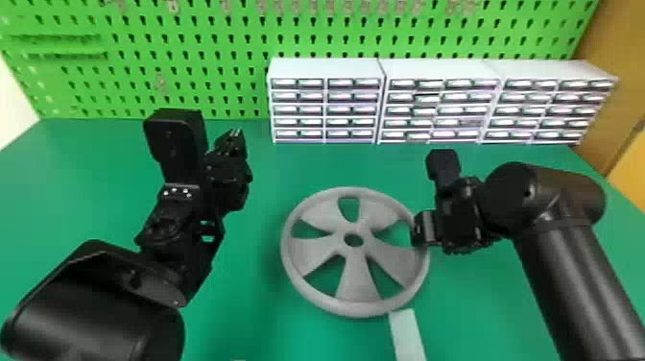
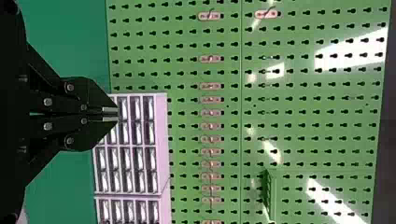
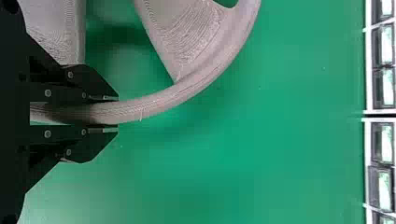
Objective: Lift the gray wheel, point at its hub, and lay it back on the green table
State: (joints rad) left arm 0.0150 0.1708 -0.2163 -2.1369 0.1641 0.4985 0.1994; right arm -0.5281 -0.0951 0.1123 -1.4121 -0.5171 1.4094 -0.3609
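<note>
The gray wheel point(image 1: 357, 283) is gripped at its rim point(image 3: 159, 101) by the right fingers point(image 3: 95, 137). From the left fingers point(image 2: 91, 98), closed on nothing, the hub point(image 1: 353, 230) lies well apart, rightward and closer in; that offset need not be crossed now. Fine ridges are seen on flaring spokes point(image 3: 182, 32) over the smooth counter point(image 1: 86, 192).

From the head cam we look fwd & down over the green table point(image 1: 240, 297), w/ the pegboard point(image 1: 297, 29) at 12 o'clock & drawer units point(image 1: 326, 67) approx. 2. Our L wrist cam, at 10 o'clock in the head view, faces the pegboard, mid-dist. Our R wrist cam, approx. 3–4 o'clock, looks down, v. close to the wheel point(image 1: 357, 283). Head & L share the pegboard; head & R share the wheel.
</note>
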